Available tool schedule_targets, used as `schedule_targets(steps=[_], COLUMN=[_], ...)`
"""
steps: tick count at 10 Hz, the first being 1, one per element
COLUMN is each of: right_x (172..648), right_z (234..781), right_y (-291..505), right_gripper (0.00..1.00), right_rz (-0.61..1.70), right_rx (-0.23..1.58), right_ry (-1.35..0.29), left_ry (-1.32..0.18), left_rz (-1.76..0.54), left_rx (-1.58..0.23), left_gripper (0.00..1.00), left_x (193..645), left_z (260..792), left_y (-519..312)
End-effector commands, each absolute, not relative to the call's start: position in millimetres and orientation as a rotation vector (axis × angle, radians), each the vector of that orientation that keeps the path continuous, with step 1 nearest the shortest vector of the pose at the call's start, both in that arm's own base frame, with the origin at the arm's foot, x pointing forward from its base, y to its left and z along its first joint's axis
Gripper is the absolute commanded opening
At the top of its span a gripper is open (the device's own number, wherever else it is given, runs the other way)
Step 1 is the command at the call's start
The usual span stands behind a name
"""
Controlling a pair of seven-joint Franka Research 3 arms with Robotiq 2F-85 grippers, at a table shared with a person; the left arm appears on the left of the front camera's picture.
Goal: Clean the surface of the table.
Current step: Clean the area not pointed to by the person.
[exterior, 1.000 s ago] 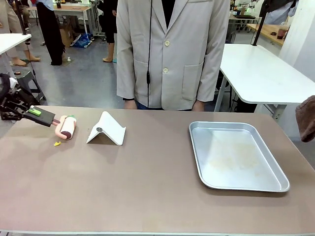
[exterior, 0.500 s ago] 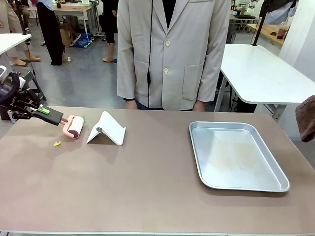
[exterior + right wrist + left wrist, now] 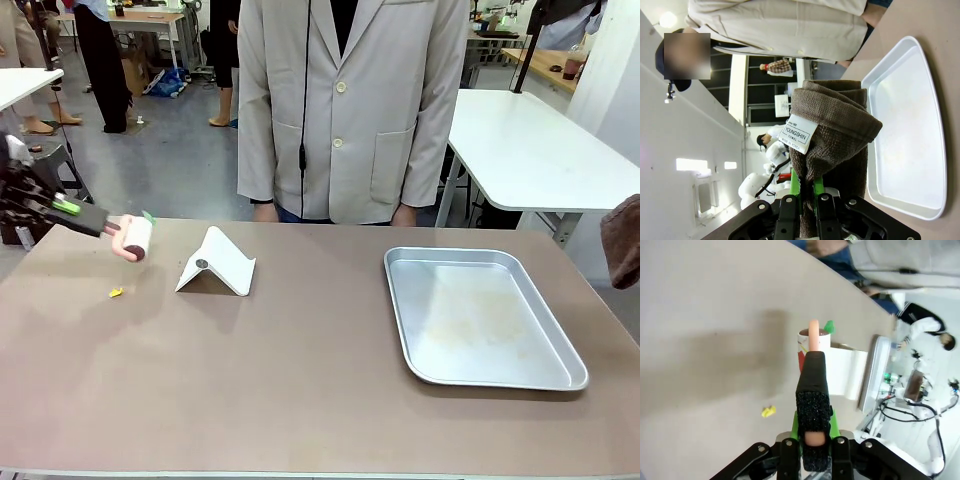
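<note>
My left gripper (image 3: 66,208) is shut on the pink handle (image 3: 812,400) of a lint roller (image 3: 135,238). It holds the roller in the air over the far left corner of the brown table (image 3: 300,380). A green scrap (image 3: 148,216) sticks to the roller's end, and a small yellow scrap (image 3: 116,292) lies on the table below it. In the left wrist view the roller (image 3: 813,342) points away from the fingers, with the yellow scrap (image 3: 768,411) to its left. My right gripper (image 3: 806,192) is shut on a folded brown towel (image 3: 832,135), which also shows at the right edge as the towel (image 3: 625,240).
A white folded stand (image 3: 216,263) sits just right of the roller. A silver metal tray (image 3: 480,315) lies on the right half of the table. A person in a beige coat (image 3: 350,110) stands close to the far edge.
The left gripper has raised the lint roller a little, away from the yellow scrap. The right gripper and towel have not moved.
</note>
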State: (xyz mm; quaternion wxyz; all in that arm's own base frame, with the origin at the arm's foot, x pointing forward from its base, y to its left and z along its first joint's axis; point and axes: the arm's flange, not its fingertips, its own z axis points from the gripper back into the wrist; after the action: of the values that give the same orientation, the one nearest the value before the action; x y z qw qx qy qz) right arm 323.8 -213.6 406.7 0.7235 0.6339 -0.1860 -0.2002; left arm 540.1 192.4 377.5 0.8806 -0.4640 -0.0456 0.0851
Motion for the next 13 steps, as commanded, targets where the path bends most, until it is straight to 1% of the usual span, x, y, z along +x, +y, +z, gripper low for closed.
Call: schedule_targets(steps=[1, 5, 7, 8, 10, 11, 12, 13], right_x=[322.1, 322.1, 322.1, 322.1, 322.1, 322.1, 322.1, 322.1], right_z=[410.2, 410.2, 410.2, 410.2, 410.2, 410.2, 410.2, 410.2], right_y=[-215.0, -215.0, -215.0, -215.0, -215.0, -215.0, -215.0, -215.0], right_gripper=[0.0, 0.0, 0.0, 0.0, 0.0, 0.0, 0.0, 0.0], right_rz=[-0.432, -0.432, -0.432, -0.432, -0.432, -0.432, -0.432, -0.432], right_rx=[1.406, 1.406, 1.406, 1.406, 1.406, 1.406, 1.406, 1.406], right_ry=[-0.412, -0.412, -0.412, -0.412, -0.412, -0.412, -0.412, -0.412], left_ry=[-0.19, -0.284, -0.33, -0.344, -0.307, -0.282, -0.281, -0.279], left_rz=[0.115, 0.058, 0.059, 0.078, 0.069, 0.06, 0.098, 0.086], left_rx=[-1.085, -1.226, -1.273, -1.265, -1.257, -1.269, -1.272, -1.277], left_gripper=[0.03, 0.03, 0.03, 0.03, 0.03, 0.03, 0.03, 0.03], left_x=[489.6, 394.6, 339.5, 322.1, 307.3, 304.5, 303.4, 302.5], left_z=[409.9, 425.6, 418.3, 409.4, 388.0, 378.6, 372.3, 371.2], left_y=[212.9, 274.4, 311.6, 329.5, 358.9, 365.5, 367.3, 366.2])
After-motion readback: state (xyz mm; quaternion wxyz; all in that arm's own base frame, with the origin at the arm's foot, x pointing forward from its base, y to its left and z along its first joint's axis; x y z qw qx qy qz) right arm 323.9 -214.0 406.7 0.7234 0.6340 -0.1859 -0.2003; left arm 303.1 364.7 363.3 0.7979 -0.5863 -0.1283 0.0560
